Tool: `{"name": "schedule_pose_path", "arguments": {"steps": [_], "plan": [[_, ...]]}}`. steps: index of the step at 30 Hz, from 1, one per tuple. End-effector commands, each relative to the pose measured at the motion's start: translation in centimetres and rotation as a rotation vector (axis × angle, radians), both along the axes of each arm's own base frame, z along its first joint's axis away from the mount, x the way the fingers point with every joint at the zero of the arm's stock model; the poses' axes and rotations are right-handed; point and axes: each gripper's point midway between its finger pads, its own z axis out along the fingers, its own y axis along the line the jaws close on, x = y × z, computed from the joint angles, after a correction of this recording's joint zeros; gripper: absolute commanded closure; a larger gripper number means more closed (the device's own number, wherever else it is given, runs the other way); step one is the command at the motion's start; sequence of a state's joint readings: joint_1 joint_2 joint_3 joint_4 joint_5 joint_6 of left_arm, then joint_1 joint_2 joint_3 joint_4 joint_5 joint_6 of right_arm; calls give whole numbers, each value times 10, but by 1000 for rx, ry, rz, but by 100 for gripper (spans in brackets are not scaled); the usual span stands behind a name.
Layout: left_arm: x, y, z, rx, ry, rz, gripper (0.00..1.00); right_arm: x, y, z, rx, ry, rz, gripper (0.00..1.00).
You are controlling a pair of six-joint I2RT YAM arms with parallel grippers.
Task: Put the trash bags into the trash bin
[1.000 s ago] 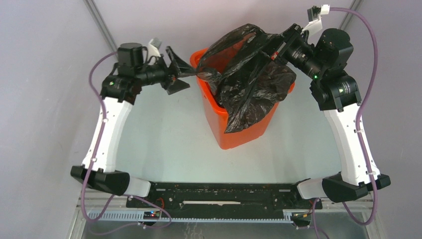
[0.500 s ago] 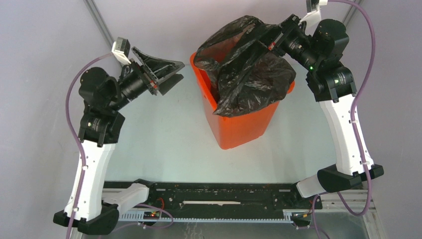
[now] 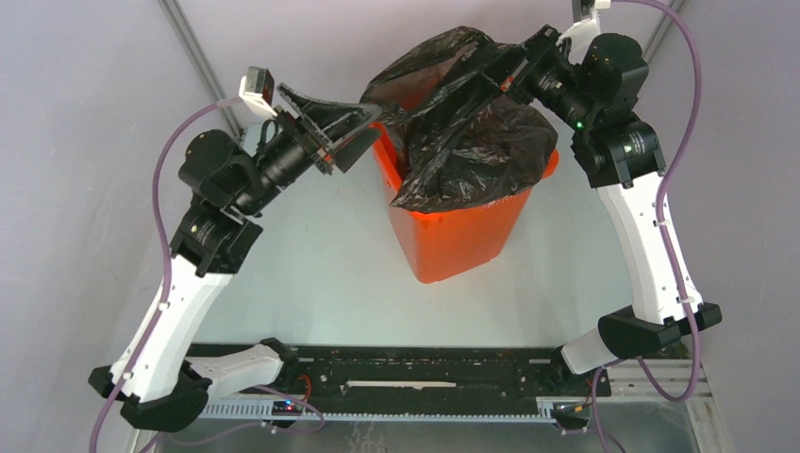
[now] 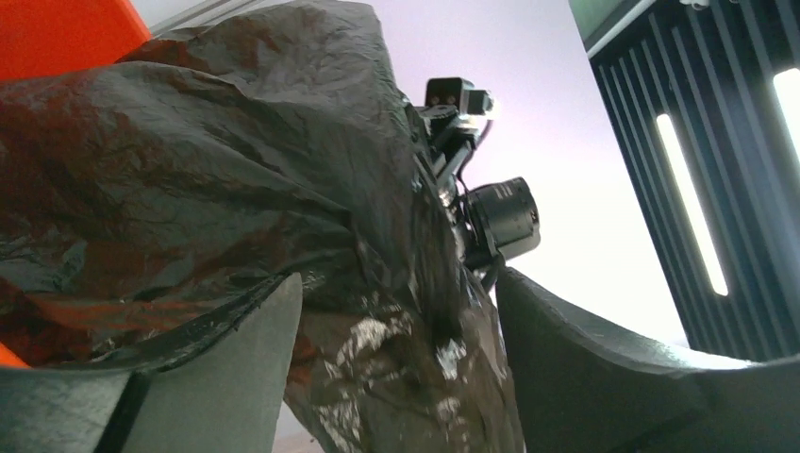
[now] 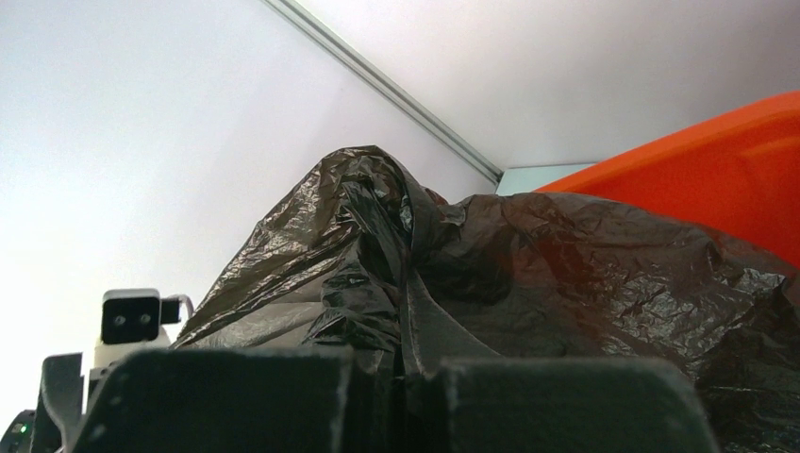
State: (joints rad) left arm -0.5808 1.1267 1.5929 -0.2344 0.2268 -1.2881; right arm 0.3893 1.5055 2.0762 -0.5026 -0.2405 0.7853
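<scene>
The black trash bag is draped over the top of the orange trash bin, part inside and part hanging over the front rim. My right gripper is shut on a bunched fold of the bag above the bin's far side; the right wrist view shows the film pinched in the right gripper. My left gripper is open at the bag's left edge. In the left wrist view the bag hangs between the spread jaws of the left gripper, not pinched.
The bin stands mid-table and shows orange at the top left in the left wrist view and at the right in the right wrist view. Grey walls enclose the table. The arm bases sit on a black rail at the near edge.
My left gripper let go of the bag's corner, drew back and up, then moved right with jaws open around the bag's edge. My right gripper stayed shut on the bag, which hangs shorter over the rim.
</scene>
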Motion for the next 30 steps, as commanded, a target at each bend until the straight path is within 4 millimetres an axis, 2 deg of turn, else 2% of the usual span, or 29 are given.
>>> {"name": "schedule_pose_path", "arguments": {"steps": [1,5,10,13,15,17,21,25,27,30], "plan": [[-1,2,35,-91,-36,8,24,-12,1,15,-13,-70,-4,100],[2,-8,33,-64,-39,-20,43,-17,4,12,-36,-75,3,100],[10,0,23,5,-64,25,75,-27,8,5,-87,-81,42,99],[21,8,9,51,-48,42,91,-35,5,-2,-121,-87,57,83],[28,13,2,73,-42,38,99,-42,2,-4,-122,-89,76,63],[36,19,-5,94,-41,50,100,-50,-1,-4,-112,-88,98,51],[50,31,-9,87,-56,54,100,-67,-4,1,-61,-66,167,33],[53,24,-12,92,-75,-44,100,-88,1,1,-12,-31,271,17],[52,18,-10,108,-95,-95,100,-96,0,3,18,-20,295,13],[54,19,-11,136,-114,-114,100,-110,0,15,69,-60,351,1]]}}
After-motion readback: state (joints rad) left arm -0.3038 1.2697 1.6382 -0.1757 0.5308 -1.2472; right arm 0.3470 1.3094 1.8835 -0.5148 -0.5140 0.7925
